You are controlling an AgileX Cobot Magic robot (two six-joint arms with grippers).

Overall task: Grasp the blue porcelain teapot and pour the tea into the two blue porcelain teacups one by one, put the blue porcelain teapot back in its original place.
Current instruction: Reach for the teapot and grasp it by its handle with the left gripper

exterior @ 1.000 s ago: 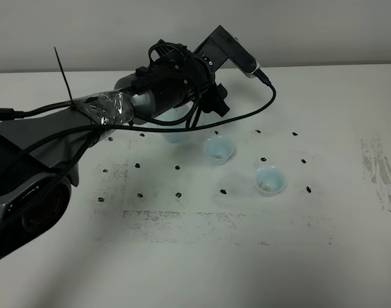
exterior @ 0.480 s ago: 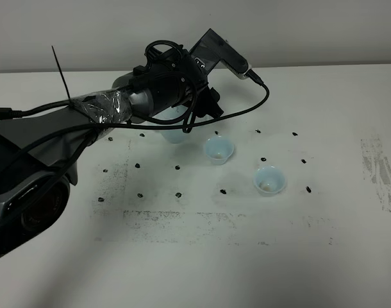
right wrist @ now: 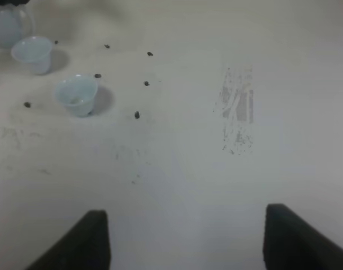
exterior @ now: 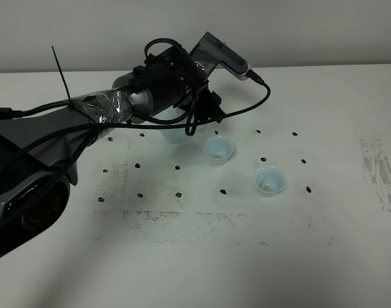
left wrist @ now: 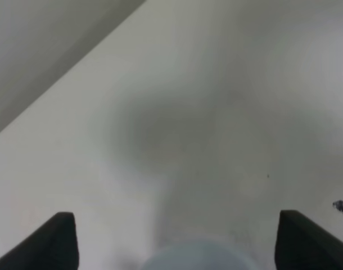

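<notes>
The left gripper (left wrist: 177, 216) is being held spread above the blue porcelain teapot (exterior: 173, 133). In the left wrist view its two dark fingers (left wrist: 62, 239) are being shown wide apart at the edges of the picture. A blurred pale-blue rounded form, taken to be the top of the teapot, is being framed low between them and is not being touched by either finger. Nothing is being grasped by this gripper.

From the high camera the teapot is being largely covered by the left arm, and only part of its pale body is being seen on the white table (exterior: 247, 256). The two blue porcelain teacups (exterior: 218, 149) are being left upright on the table. One is just beside the teapot and the other (exterior: 269, 180) is farther off, nearer the camera.

The right gripper (right wrist: 187, 214) is being held with its fingers released over bare table, well apart from the cups.
</notes>
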